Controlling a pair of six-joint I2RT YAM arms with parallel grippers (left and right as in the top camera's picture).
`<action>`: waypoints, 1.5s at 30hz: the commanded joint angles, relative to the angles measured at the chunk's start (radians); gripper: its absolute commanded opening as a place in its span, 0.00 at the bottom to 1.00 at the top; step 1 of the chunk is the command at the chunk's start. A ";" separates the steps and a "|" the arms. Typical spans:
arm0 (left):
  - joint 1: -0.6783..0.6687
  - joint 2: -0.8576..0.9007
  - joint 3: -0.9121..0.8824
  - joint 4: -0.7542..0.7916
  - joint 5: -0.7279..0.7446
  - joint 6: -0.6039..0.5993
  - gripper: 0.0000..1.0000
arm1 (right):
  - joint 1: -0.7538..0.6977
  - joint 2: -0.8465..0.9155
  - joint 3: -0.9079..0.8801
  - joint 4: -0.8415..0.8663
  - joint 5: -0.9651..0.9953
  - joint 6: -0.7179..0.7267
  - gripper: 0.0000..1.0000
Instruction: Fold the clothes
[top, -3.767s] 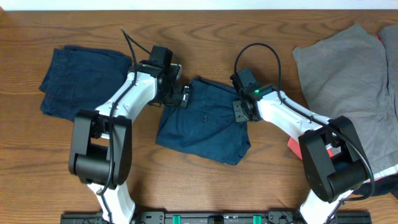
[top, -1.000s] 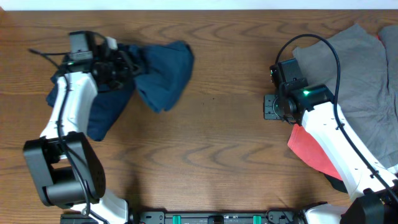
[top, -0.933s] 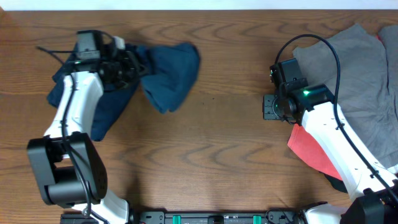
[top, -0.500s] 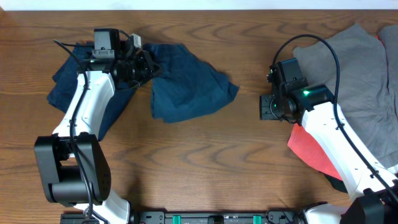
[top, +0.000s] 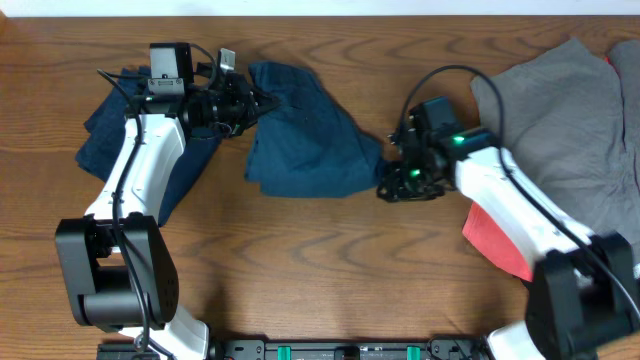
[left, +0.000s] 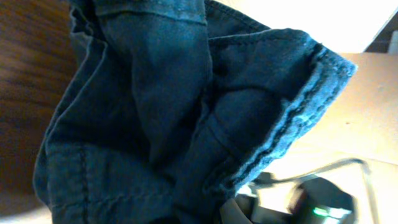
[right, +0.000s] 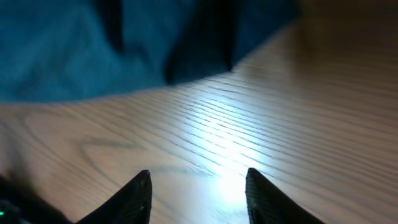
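A navy garment (top: 305, 140) lies loosely spread at the table's upper middle. My left gripper (top: 245, 103) is shut on its left edge. In the left wrist view the bunched navy cloth (left: 161, 106) fills the middle of the frame and hides the fingers. A second navy garment (top: 108, 128) lies under the left arm at the far left. My right gripper (top: 388, 186) hangs just right of the spread garment's right corner. In the right wrist view it (right: 199, 186) stands open over bare wood, with the blue cloth (right: 93, 50) ahead of the fingertips.
A large grey garment (top: 565, 110) covers the table's right side, with a red cloth (top: 497, 243) below it beside the right arm. The wooden table (top: 320, 270) shows bare in the front middle.
The left gripper has lifted the navy garment by its left edge and it has spread out. The right arm has swung left to the garment's right corner.
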 joint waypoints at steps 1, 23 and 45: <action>0.002 -0.017 -0.002 0.002 0.077 -0.069 0.06 | 0.039 0.077 0.003 0.023 -0.102 0.106 0.45; -0.133 -0.017 -0.002 -0.014 0.110 -0.151 0.06 | 0.228 0.188 0.003 1.014 0.211 0.489 0.56; -0.157 -0.017 -0.002 -0.433 0.114 0.378 0.06 | -0.190 -0.114 0.003 0.259 0.279 0.065 0.54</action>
